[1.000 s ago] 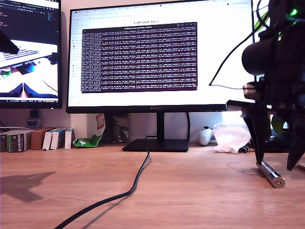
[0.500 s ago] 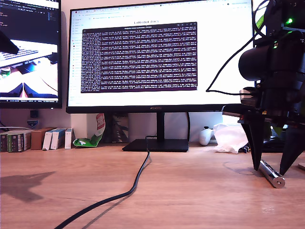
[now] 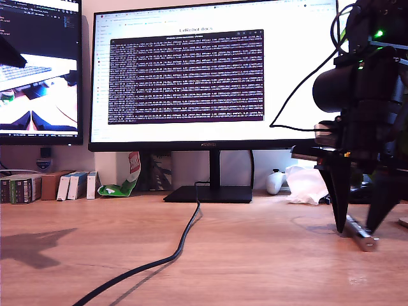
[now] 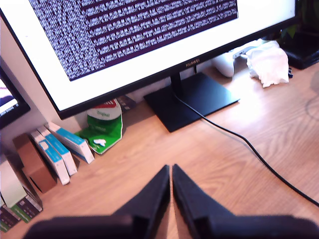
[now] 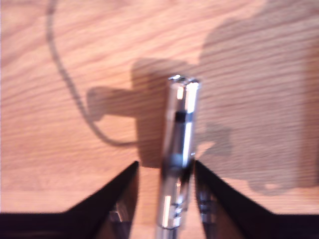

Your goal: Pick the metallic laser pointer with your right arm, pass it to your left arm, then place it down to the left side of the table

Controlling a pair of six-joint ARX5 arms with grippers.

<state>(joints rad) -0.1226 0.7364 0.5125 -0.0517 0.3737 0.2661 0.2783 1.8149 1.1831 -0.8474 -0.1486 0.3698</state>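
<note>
Straddling the metallic laser pointer (image 3: 359,232), my second tool (image 3: 357,226) stands with one pointed finger on either side of it in the exterior view, spread and not yet clamped. The pointer lies flat on the bench (image 3: 242,255), its long axis running from between the fingers toward the camera and slightly to the exterior view's right. A black cable (image 3: 182,245) lies well apart from this tool.

First wrist view: my first tool (image 4: 171,172) is clenched on nothing, fingertips together, above bare bench (image 4: 224,164) and nowhere near the pointer.

Second wrist view: the pointer (image 5: 178,149) sits between the spread fingers of my second tool (image 5: 166,167), closer to one finger than the other, its axis running straight out ahead along the tool's line of reach.

Judgement: polished round metal, rigid, light, likely slippery and prone to roll. Take hold mid-barrel across the axis, on the grooved section if reachable, squeezing evenly so it does not squirt out.
</note>
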